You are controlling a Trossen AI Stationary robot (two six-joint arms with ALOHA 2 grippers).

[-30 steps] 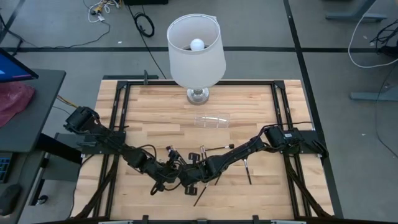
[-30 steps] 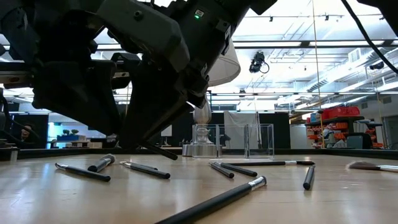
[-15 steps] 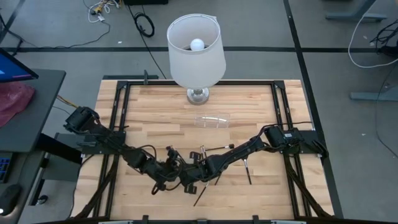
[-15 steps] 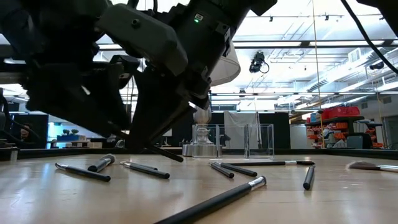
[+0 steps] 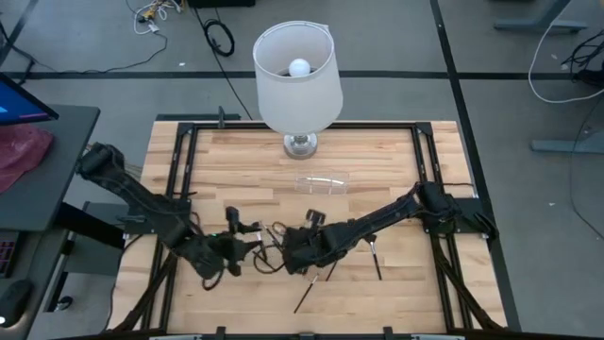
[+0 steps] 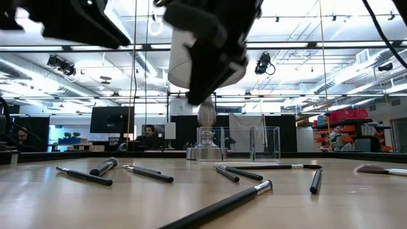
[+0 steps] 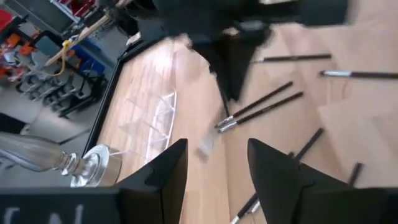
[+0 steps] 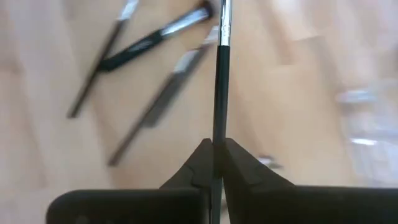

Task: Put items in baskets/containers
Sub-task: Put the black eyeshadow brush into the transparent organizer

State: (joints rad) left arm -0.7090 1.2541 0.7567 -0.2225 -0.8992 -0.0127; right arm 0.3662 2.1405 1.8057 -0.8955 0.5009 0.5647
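My right gripper is shut on a thin dark brush with a silver ferrule, above the middle of the table's near half. My left gripper stands open and holds nothing, raised just to the left of the right one. The clear box stands on its base beyond both, in front of the lamp. Several other brushes lie flat on the table. My right gripper pinches the brush's dark handle between its two fingers. The brush runs crosswise to the fingers, ferrule end out to one side. The fingers slant down toward the table. The brush is lifted clear of the table.
A white-shaded lamp stands at the table's far middle on its metal foot. Loose brushes lie near the front edge and under the right arm. A black frame rims the table.
The two grippers were close together over a brush just above the table. My left gripper has risen and drawn back toward the table's left edge, tipping up. My right gripper has risen, and the brush has gone up with it, out of the low view.
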